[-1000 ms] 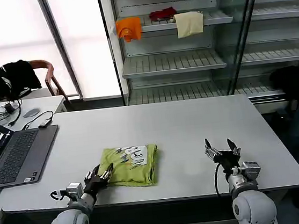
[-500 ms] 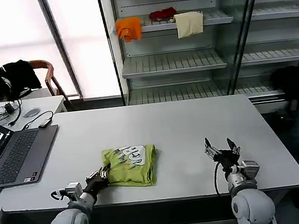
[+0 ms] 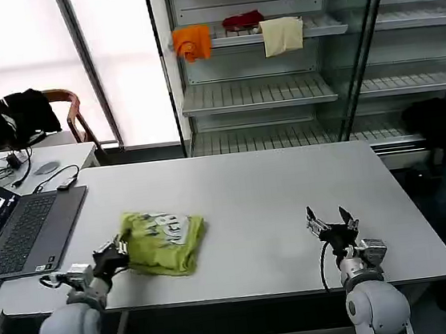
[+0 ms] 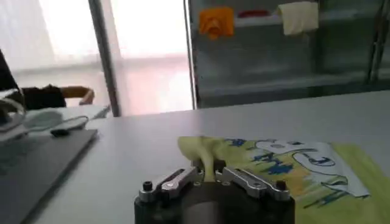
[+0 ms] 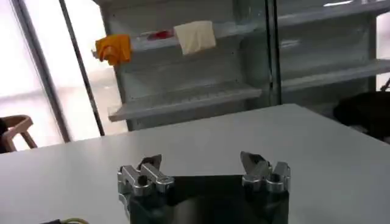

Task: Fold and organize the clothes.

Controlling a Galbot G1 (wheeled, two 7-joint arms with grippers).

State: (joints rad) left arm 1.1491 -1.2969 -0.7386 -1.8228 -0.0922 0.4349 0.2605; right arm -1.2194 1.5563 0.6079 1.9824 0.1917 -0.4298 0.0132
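one folded t-shirt (image 3: pixel 164 241), pinched by left gripper (image 3: pixel 114 256).

Strong daylight pours through the windows (image 3: pixel 29 60) behind my table (image 3: pixel 257 187), washing them out to white. The tabletop is evenly lit with only faint shadows. My left wrist picture is soft, the shelves (image 4: pixel 286 55) behind hazy.

The lime-green T-shirt (image 3: pixel 164 241) lies folded into a rumpled, compact bundle on the desk (image 3: pixel 274 193), near its front edge and toward the left. Its pale printed graphic with blue marks faces up. One edge is pinched by the left tool (image 3: pixel 114 257).
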